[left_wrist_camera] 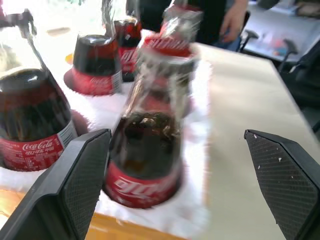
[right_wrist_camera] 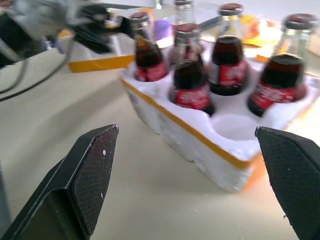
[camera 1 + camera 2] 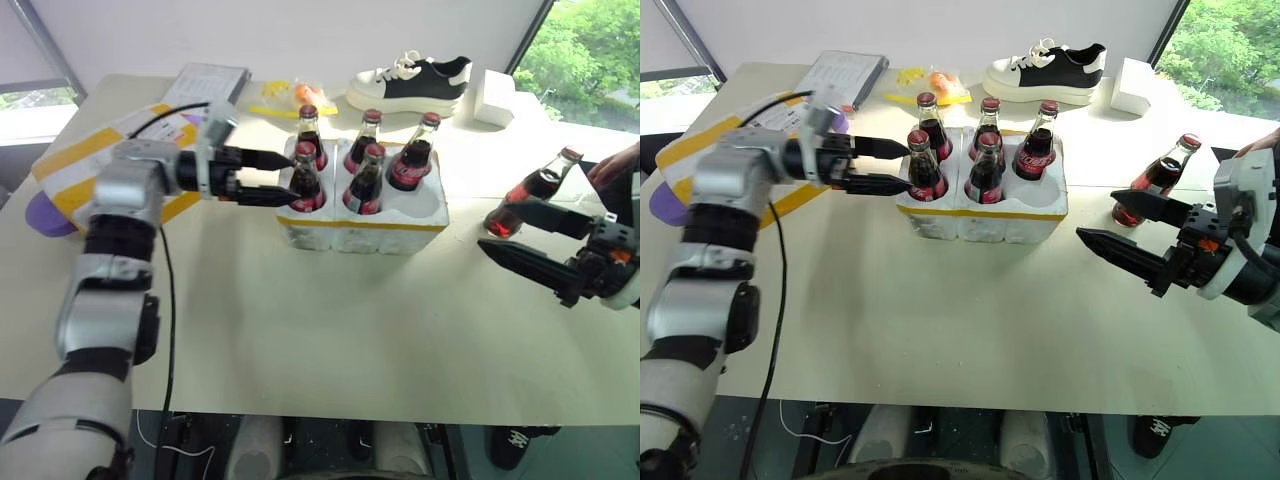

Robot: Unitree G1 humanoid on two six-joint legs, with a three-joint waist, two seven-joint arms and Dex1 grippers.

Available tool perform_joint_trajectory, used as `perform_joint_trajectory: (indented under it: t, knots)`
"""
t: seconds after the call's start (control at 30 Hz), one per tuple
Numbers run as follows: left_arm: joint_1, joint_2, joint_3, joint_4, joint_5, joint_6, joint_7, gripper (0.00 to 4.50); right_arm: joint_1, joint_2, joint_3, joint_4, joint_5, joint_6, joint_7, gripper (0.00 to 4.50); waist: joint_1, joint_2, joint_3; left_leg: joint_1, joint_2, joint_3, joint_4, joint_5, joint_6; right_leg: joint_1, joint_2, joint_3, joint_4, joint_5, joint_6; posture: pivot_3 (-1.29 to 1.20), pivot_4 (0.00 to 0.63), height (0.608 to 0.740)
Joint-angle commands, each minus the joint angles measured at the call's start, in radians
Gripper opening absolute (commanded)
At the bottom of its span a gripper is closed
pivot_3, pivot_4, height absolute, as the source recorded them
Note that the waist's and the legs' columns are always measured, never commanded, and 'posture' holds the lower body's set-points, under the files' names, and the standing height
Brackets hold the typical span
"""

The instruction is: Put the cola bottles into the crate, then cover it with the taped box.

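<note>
**Five bottles seated, one well vacant, sixth bottle loose at right**

Nearest, at right of frame, the right gripper (image 3: 1118, 226) has its fingers fully apart and holds nothing; it lies beside the loose bottle (image 3: 1153, 180), which stands upright on the counter (image 3: 940, 330) with a person's hand (image 3: 612, 165) just behind it.

Mid-frame, the crate (image 3: 985, 218) carries five bottles (image 3: 987, 170) upright in its wells. The front-right well (image 2: 231, 126) is vacant.

At left of centre, the left gripper (image 3: 280, 176) is spread wide, empty, its fingers straddling the front-left bottle (image 3: 306, 180) without gripping it.

Upper left, the taped box (image 3: 75, 165) rests on the counter behind the left arm.

Handling judgement: the bottles are glass, rigid, smooth, breakable and fairly heavy; best taken at the shoulder below the neck. The foam crate and box look light, easily dented.
</note>
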Motion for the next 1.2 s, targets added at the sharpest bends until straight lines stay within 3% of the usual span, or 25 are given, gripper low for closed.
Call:
perform_joint_trajectory:
  t: [0.03, 0.17, 0.37, 0.6, 1.2]
  knots:
    - [0.114, 0.103, 0.102, -0.316, -0.18, 0.224, 0.015, 4.46, 0.008, 0.033, -0.029, 0.015, -0.054, -0.031, -0.052, 4.5, -0.01, 0.001, 0.0, 0.0, 0.0, 0.0, 0.0, 0.0, 0.0, 0.001, 0.0, 0.0, 0.0, 0.0, 0.0, 0.0, 0.15, 0.74]
    - [0.334, 0.172, 0.194, -0.633, -0.347, 0.391, 0.108, 4.46, 0.006, 0.087, -0.008, 0.052, -0.128, -0.036, -0.155, 4.5, -0.01, 0.001, -0.001, 0.002, 0.001, -0.001, 0.0, 0.0, 0.0, 0.003, -0.001, 0.001, 0.0, 0.0, 0.0, 0.0, 0.15, 0.74]
    - [0.474, 0.11, 0.25, -0.815, -0.47, 0.461, 0.329, 4.46, -0.072, 0.162, 0.062, 0.155, -0.262, -0.08, -0.284, 4.5, -0.013, 0.002, -0.001, 0.004, 0.0, -0.003, 0.0, 0.0, 0.0, 0.005, 0.0, 0.001, 0.0, 0.0, 0.0, 0.0, 0.15, 0.74]
    - [0.501, 0.073, 0.232, -0.882, -0.527, 0.443, 0.483, 4.46, -0.226, 0.242, 0.158, 0.382, -0.398, -0.16, -0.322, 4.5, -0.016, 0.004, -0.002, 0.005, -0.001, -0.001, 0.0, 0.001, -0.002, 0.004, 0.0, 0.002, 0.001, 0.0, 0.0, 0.0, 0.15, 0.74]
    - [0.486, 0.132, 0.219, -0.894, -0.61, 0.416, 0.562, 4.46, -0.534, 0.345, 0.311, 0.893, -0.639, -0.441, -0.209, 4.5, -0.021, 0.006, -0.002, 0.005, -0.001, 0.001, -0.002, 0.002, -0.003, 0.004, 0.001, 0.002, 0.0, 0.0, 0.0, 0.0, 0.15, 0.74]
